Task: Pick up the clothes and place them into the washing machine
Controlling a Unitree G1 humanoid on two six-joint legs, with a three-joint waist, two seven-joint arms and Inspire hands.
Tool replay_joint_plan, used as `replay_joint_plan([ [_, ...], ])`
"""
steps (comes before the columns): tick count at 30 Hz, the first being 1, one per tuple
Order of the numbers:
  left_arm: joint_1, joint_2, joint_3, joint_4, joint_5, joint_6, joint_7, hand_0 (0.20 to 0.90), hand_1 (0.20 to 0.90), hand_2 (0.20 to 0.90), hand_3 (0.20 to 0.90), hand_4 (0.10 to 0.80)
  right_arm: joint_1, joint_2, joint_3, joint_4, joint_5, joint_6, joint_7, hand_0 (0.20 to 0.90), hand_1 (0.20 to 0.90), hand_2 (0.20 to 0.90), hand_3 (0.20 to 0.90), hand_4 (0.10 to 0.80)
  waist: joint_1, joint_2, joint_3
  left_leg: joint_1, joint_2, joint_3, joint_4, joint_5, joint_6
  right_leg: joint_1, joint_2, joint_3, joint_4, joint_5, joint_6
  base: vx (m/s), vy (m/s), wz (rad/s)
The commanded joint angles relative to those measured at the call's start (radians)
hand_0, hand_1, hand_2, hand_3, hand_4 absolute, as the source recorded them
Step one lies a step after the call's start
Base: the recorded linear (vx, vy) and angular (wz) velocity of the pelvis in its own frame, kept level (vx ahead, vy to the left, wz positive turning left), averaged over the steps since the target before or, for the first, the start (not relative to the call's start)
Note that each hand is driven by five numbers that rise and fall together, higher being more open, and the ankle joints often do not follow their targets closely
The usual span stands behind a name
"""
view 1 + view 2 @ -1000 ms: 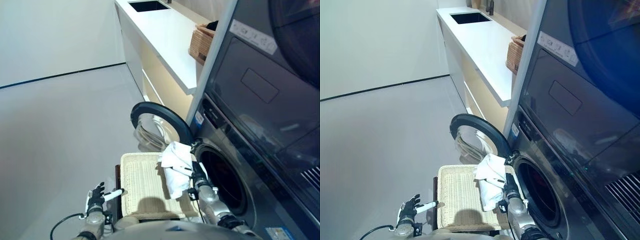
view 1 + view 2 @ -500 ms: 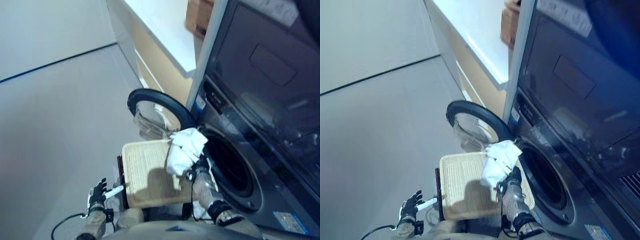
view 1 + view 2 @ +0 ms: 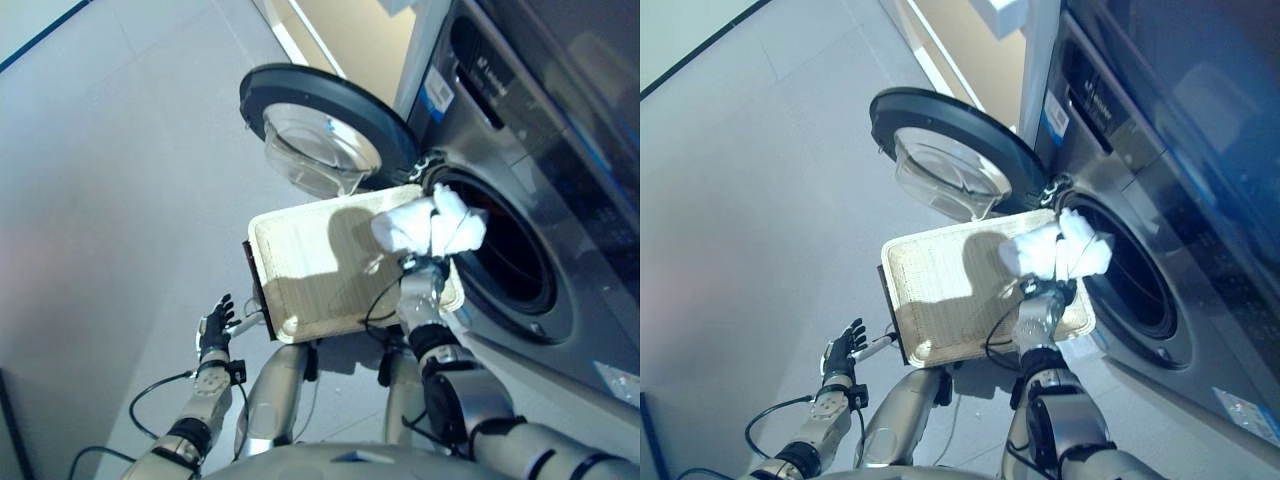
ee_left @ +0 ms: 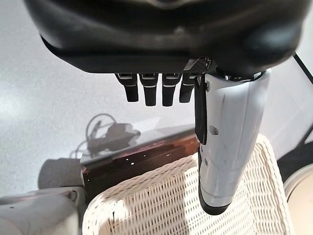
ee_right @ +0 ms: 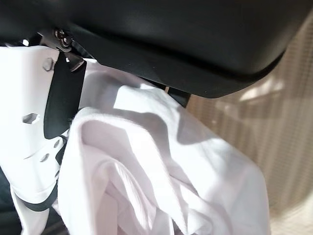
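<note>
left robot hand: nearest us, low at the left, fingers straight and spread, holding nothing. it hangs just off the basket's near corner, clear of the other arm's path.
right robot hand: clamped round the white clothes, held in loose folds that hang out past the fingers.
wicker basket: shallow, pale, bare inside now, sitting right in front of the machine so the carry is short.
clothes' position: up off the basket, at the rim of the drum opening, not yet inside.
washer door: swung wide to the far left, leaving the mouth free.
next, i'd judge: push deeper, then let go.
</note>
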Motion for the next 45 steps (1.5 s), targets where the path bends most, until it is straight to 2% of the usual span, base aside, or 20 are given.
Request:
replay_joint_plan([
  [1, 0.006, 0.048, -0.001, -0.030, -0.034, -0.058, 0.024, 0.900, 0.900, 0.900, 0.900, 0.800, -0.081, -0.059, -0.023, -0.130, -0.001, -0.133, -0.007, 0.200, 0.200, 0.200, 0.200, 0.300, 0.004, 0.046, -0.051, -0.134, 0.002, -0.042, 0.201, -0.085, -0.068, -0.034, -0.033, 0.000, 0.082, -0.048, 0.034, -0.048, 0.102, -0.19],
  [3, 0.002, 0.050, -0.001, -0.036, -0.038, -0.058, 0.022, 0.900, 0.900, 0.900, 0.900, 0.800, -0.096, -0.075, -0.040, -0.143, -0.004, -0.151, -0.015, 0.200, 0.200, 0.200, 0.200, 0.300, 0.004, 0.057, -0.047, -0.151, 0.000, -0.042, 0.221, -0.093, -0.064, -0.058, -0.029, 0.011, 0.103, -0.053, 0.034, -0.036, 0.053, -0.19],
  [6, 0.003, 0.052, -0.010, -0.023, -0.043, -0.060, 0.017, 0.900, 0.900, 0.900, 0.900, 0.800, -0.160, -0.138, -0.085, -0.141, 0.003, -0.183, -0.023, 0.200, 0.200, 0.200, 0.200, 0.300, -0.007, 0.086, -0.037, -0.203, -0.016, -0.057, 0.260, -0.105, -0.041, -0.118, -0.010, 0.055, 0.138, -0.057, 0.019, -0.047, 0.046, -0.12],
  [13, 0.011, 0.042, -0.025, -0.020, -0.054, -0.057, 0.012, 0.900, 0.900, 0.900, 0.900, 0.800, -0.230, -0.229, -0.125, -0.084, 0.011, -0.209, -0.061, 0.200, 0.200, 0.200, 0.200, 0.300, -0.010, 0.124, -0.033, -0.250, -0.024, -0.050, 0.319, -0.136, -0.023, -0.181, 0.009, 0.110, 0.189, -0.081, -0.002, -0.001, 0.047, -0.15],
  [17, 0.013, 0.037, -0.036, -0.021, -0.057, -0.060, 0.005, 0.900, 0.900, 0.900, 0.900, 0.800, -0.261, -0.275, -0.135, -0.074, 0.006, -0.203, -0.064, 0.200, 0.200, 0.200, 0.200, 0.300, -0.010, 0.140, -0.035, -0.265, -0.022, -0.037, 0.339, -0.152, -0.021, -0.208, 0.014, 0.130, 0.211, -0.091, -0.004, -0.003, 0.049, -0.25],
  [18, 0.020, 0.034, -0.042, -0.033, -0.065, -0.066, -0.002, 0.900, 0.900, 0.900, 0.900, 0.800, -0.288, -0.306, -0.140, -0.066, 0.004, -0.207, -0.065, 0.200, 0.200, 0.200, 0.200, 0.300, -0.008, 0.155, -0.043, -0.265, -0.023, -0.032, 0.334, -0.156, -0.023, -0.218, 0.013, 0.140, 0.214, -0.095, -0.004, 0.108, 0.071, -0.28],
  [19, 0.018, 0.032, -0.041, -0.033, -0.066, -0.066, -0.002, 0.900, 0.900, 0.900, 0.900, 0.800, -0.293, -0.310, -0.139, -0.061, 0.005, -0.207, -0.064, 0.200, 0.200, 0.200, 0.200, 0.300, -0.001, 0.155, -0.050, -0.258, -0.027, -0.044, 0.333, -0.178, -0.027, -0.213, 0.015, 0.148, 0.217, -0.116, 0.000, 0.001, 0.066, -0.29],
  [20, 0.020, 0.032, -0.044, -0.042, -0.066, -0.069, -0.005, 0.900, 0.900, 0.900, 0.900, 0.800, -0.315, -0.351, -0.146, -0.046, -0.001, -0.201, -0.065, 0.200, 0.200, 0.200, 0.200, 0.300, -0.003, 0.163, -0.048, -0.270, -0.024, -0.027, 0.327, -0.151, -0.024, -0.225, 0.011, 0.144, 0.210, -0.091, -0.004, 0.008, 0.034, -0.22],
  [21, 0.023, 0.032, -0.044, -0.045, -0.069, -0.071, -0.008, 0.900, 0.900, 0.900, 0.900, 0.800, -0.331, -0.378, -0.145, -0.034, -0.006, -0.205, -0.069, 0.200, 0.200, 0.200, 0.200, 0.300, 0.001, 0.168, -0.055, -0.269, -0.025, -0.028, 0.324, -0.155, -0.024, -0.227, 0.012, 0.148, 0.208, -0.094, -0.004, 0.013, 0.054, -0.10],
  [22, 0.028, 0.038, -0.043, -0.057, -0.069, -0.076, -0.008, 0.900, 0.900, 0.900, 0.900, 0.800, -0.368, -0.430, -0.133, -0.018, -0.016, -0.204, -0.076, 0.200, 0.200, 0.200, 0.200, 0.300, 0.012, 0.173, -0.070, -0.261, -0.030, -0.041, 0.320, -0.177, -0.028, -0.222, 0.013, 0.158, 0.209, -0.116, 0.000, 0.018, 0.034, -0.08],
  [23, 0.027, 0.036, -0.046, -0.059, -0.069, -0.076, -0.008, 0.900, 0.900, 0.900, 0.900, 0.800, -0.373, -0.438, -0.132, -0.012, -0.016, -0.203, -0.077, 0.200, 0.200, 0.200, 0.200, 0.300, 0.010, 0.177, -0.064, -0.272, -0.025, -0.027, 0.320, -0.154, -0.024, -0.231, 0.012, 0.152, 0.206, -0.095, -0.003, 0.014, 0.023, -0.14],
  [27, 0.037, 0.045, -0.048, -0.056, -0.069, -0.074, -0.007, 0.900, 0.900, 0.900, 0.900, 0.800, -0.434, -0.534, -0.098, -0.034, -0.070, -0.199, -0.111, 0.200, 0.200, 0.200, 0.200, 0.300, 0.014, 0.190, -0.083, -0.261, -0.034, -0.026, 0.287, -0.146, -0.031, -0.228, 0.005, 0.155, 0.188, -0.090, -0.004, 0.010, 0.014, -0.05],
  [30, 0.040, 0.047, -0.052, -0.054, -0.075, -0.076, -0.006, 0.900, 0.900, 0.900, 0.900, 0.800, -0.477, -0.563, -0.086, -0.029, -0.068, -0.215, -0.127, 0.200, 0.200, 0.200, 0.200, 0.300, 0.015, 0.199, -0.091, -0.250, -0.038, -0.026, 0.265, -0.140, -0.034, -0.222, 0.002, 0.158, 0.176, -0.089, -0.002, 0.027, 0.037, 0.03],
  [34, 0.048, 0.050, -0.052, -0.073, -0.083, -0.080, -0.001, 0.900, 0.900, 0.900, 0.900, 0.800, -0.531, -0.634, -0.050, -0.088, -0.165, -0.208, -0.208, 0.200, 0.200, 0.200, 0.200, 0.300, 0.015, 0.216, -0.101, -0.232, -0.050, -0.014, 0.224, -0.130, -0.037, -0.216, -0.007, 0.172, 0.147, -0.075, 0.004, 0.037, 0.059, -0.04],
  [38, 0.054, 0.062, -0.042, -0.092, -0.079, -0.091, -0.004, 0.900, 0.900, 0.900, 0.900, 0.800, -0.587, -0.721, 0.018, -0.102, -0.219, -0.176, -0.205, 0.200, 0.200, 0.200, 0.200, 0.300, 0.017, 0.225, -0.115, -0.211, -0.061, -0.014, 0.188, -0.119, -0.044, -0.200, -0.023, 0.172, 0.117, -0.063, 0.009, 0.046, 0.036, -0.02],
  [41, 0.056, 0.067, -0.038, -0.089, -0.079, -0.093, -0.008, 0.900, 0.900, 0.900, 0.900, 0.800, -0.621, -0.755, 0.067, -0.104, -0.245, -0.156, -0.193, 0.200, 0.200, 0.200, 0.200, 0.300, 0.015, 0.222, -0.120, -0.200, -0.061, -0.012, 0.169, -0.111, -0.047, -0.188, -0.026, 0.171, 0.098, -0.053, 0.012, 0.043, 0.007, -0.04],
  [42, 0.056, 0.067, -0.037, -0.087, -0.080, -0.093, -0.009, 0.900, 0.900, 0.900, 0.900, 0.800, -0.627, -0.762, 0.079, -0.105, -0.248, -0.153, -0.192, 0.741, 0.741, 0.741, 0.741, 0.686, 0.014, 0.220, -0.122, -0.195, -0.062, -0.012, 0.162, -0.108, -0.048, -0.183, -0.027, 0.171, 0.093, -0.051, 0.012, 0.050, -0.004, -0.05],
  [43, 0.054, 0.069, -0.034, -0.088, -0.084, -0.093, -0.010, 0.900, 0.900, 0.900, 0.900, 0.800, -0.634, -0.773, 0.093, -0.095, -0.249, -0.148, -0.191, 0.900, 0.900, 0.900, 0.900, 0.800, 0.013, 0.218, -0.125, -0.189, -0.063, -0.012, 0.152, -0.106, -0.050, -0.178, -0.028, 0.170, 0.083, -0.047, 0.014, 0.048, -0.002, -0.04],
  [45, 0.057, 0.068, -0.038, -0.086, -0.087, -0.094, -0.012, 0.900, 0.900, 0.900, 0.900, 0.800, -0.639, -0.768, 0.102, -0.103, -0.242, -0.142, -0.185, 0.900, 0.900, 0.900, 0.900, 0.800, 0.009, 0.213, -0.130, -0.176, -0.064, -0.011, 0.132, -0.099, -0.054, -0.163, -0.031, 0.168, 0.064, -0.040, 0.016, 0.053, 0.003, -0.02],
])
